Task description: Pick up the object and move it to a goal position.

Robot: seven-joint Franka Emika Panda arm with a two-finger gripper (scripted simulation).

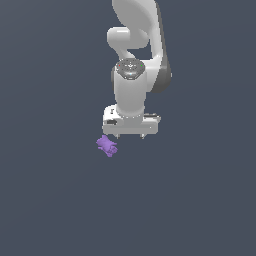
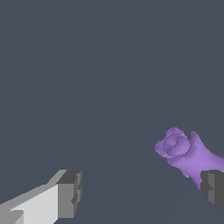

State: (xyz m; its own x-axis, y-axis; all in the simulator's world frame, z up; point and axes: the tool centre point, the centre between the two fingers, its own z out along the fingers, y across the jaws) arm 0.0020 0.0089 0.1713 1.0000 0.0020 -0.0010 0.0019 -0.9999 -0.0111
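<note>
The object is a small bright purple, lumpy thing lying on the dark grey floor. In the exterior view it sits just below my white gripper and toward that view's left. In the wrist view the object lies close to one dark fingertip, partly behind it, and far from the other fingertip. My gripper stands open, its jaws wide apart with nothing between them. It hangs above the floor, offset to one side of the object.
A plain dark grey floor fills both views. The white arm rises toward the top of the exterior view.
</note>
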